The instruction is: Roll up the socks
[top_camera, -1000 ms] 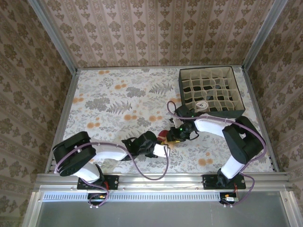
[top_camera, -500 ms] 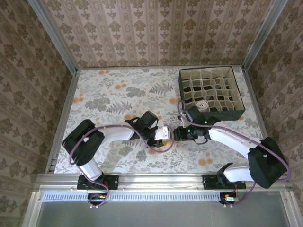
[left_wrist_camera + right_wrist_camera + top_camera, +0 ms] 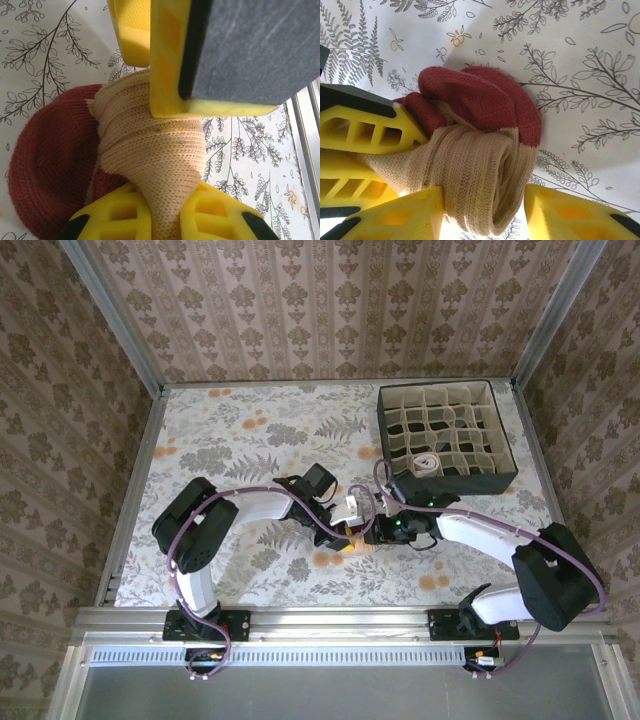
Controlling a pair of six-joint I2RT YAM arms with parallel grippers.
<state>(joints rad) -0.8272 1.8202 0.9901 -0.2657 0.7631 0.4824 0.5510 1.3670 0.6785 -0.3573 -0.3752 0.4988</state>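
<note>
- Your left gripper (image 3: 167,202) is clamped tight on the tan sock (image 3: 150,145). In its wrist view the knit runs down and is pinched between the two yellow fingers (image 3: 115,220) at the bottom edge.
- Your right gripper (image 3: 484,196) has its jaws partly apart, one on each side of the rolled tan end. The fabric fills the gap, and you cannot tell whether the jaws are squeezing it.
- The sock's maroon part (image 3: 485,100) bulges above the tan roll in the right wrist view, resting on the floral table (image 3: 250,440).
- In the top view both grippers meet at the bundle just below frame centre.
- The divided organiser box (image 3: 500,472) sits at upper right, with a white roll (image 3: 428,462) in a compartment near its lower-left corner.
</note>
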